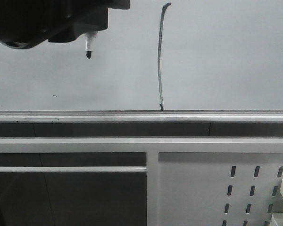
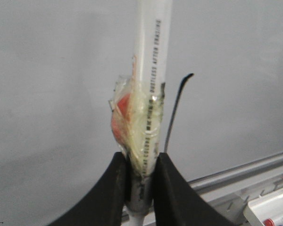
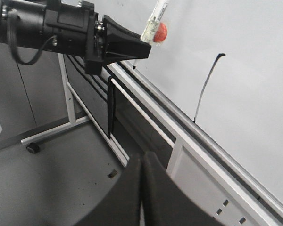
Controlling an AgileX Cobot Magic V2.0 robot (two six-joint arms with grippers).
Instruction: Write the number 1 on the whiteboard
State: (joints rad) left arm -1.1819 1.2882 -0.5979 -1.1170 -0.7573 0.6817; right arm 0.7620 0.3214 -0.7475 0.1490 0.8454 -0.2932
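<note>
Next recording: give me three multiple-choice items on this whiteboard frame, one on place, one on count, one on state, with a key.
1. In the front view, the white-barrelled marker tip lies where, relative to the long thin dark stroke of the number 1?
A left
B right
C on it

2. Long strokes on the glossy pale grey whiteboard?
A none
B one
C three

3. The black left gripper is:
A open, empty
B shut on the marker
C out of view

Key: 1 A, tip sits left of the stroke. 2 B, one line shows. 3 B, fingers clamp the barrel.
</note>
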